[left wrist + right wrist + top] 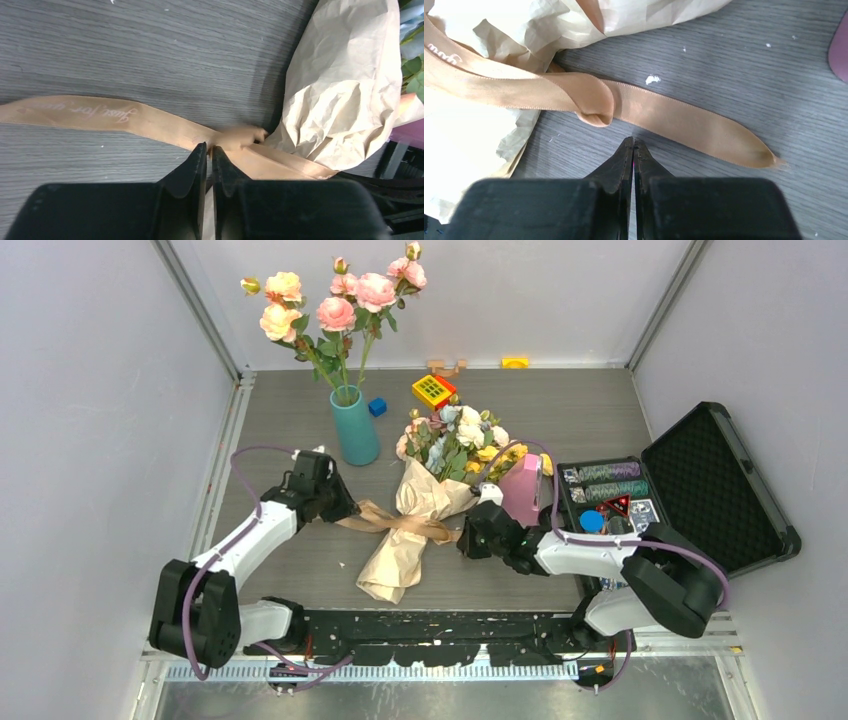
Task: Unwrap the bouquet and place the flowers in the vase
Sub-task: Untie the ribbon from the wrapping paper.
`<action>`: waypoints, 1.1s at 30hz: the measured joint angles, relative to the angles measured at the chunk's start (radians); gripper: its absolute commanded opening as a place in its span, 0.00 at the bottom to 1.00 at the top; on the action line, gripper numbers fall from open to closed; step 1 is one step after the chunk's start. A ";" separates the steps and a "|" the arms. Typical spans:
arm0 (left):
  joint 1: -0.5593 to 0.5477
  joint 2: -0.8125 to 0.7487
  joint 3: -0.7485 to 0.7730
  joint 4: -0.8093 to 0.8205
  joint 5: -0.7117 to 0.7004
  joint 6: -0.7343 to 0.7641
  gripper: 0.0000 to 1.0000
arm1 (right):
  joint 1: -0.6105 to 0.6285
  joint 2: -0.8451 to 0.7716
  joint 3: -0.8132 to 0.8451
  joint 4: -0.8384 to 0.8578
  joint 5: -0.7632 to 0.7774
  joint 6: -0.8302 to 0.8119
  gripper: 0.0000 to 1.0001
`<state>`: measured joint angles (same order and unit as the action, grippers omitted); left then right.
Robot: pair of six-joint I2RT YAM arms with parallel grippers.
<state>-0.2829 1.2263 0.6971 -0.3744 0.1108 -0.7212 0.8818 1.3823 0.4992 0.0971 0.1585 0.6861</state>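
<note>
Step in hand: tan satin ribbon point(684, 120) on crinkled kraft-paper bouquet point(425, 502) to be untied; left gripper point(207, 148), right gripper point(633, 142) (fingers together) to be opened, tail pinched.

A robotics lab test cell: plain white panels point(90, 390) on aluminium rails point(197, 310) enclose a grey table point(580, 410).

Grey wood-grain worktop point(580, 410), white specks on it. Bouquet point(425, 502) lies flat at centre, paper end toward the near edge, tan ribbon point(372, 521) trailing on the surface either side. Vase point(354, 430) stands upright toward the far left corner, blue cube point(377, 407) just beside it. Yellow gridded block point(433, 391) near the far edge. Pink box point(522, 490), then open black case point(715, 490), toward the right edge.
</note>
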 measured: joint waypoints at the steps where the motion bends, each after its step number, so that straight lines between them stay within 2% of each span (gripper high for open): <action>1: 0.002 0.003 0.000 0.000 0.008 0.005 0.23 | 0.000 -0.010 -0.006 0.000 0.000 0.002 0.16; 6: 0.002 -0.002 0.007 -0.004 0.032 0.027 0.52 | 0.000 -0.060 -0.037 0.003 -0.007 0.010 0.29; 11: 0.002 -0.069 0.007 -0.041 0.032 0.027 0.63 | 0.000 -0.118 -0.047 0.000 -0.021 0.003 0.39; 18: -0.014 -0.195 0.005 -0.065 0.057 -0.002 0.66 | -0.050 -0.150 -0.046 -0.003 -0.099 -0.054 0.43; 22: -0.075 -0.224 -0.022 -0.057 0.071 -0.045 0.66 | -0.100 -0.109 -0.021 -0.006 -0.160 -0.089 0.43; 28: -0.181 -0.174 -0.048 -0.024 0.066 -0.106 0.66 | -0.126 -0.021 0.031 0.020 -0.227 -0.110 0.46; 33: -0.303 -0.096 -0.026 -0.019 0.003 -0.105 0.67 | -0.126 0.003 0.064 0.039 -0.262 -0.114 0.47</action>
<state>-0.5861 1.1305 0.6708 -0.3935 0.1135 -0.8261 0.7563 1.3857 0.5629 0.1360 -0.1036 0.5724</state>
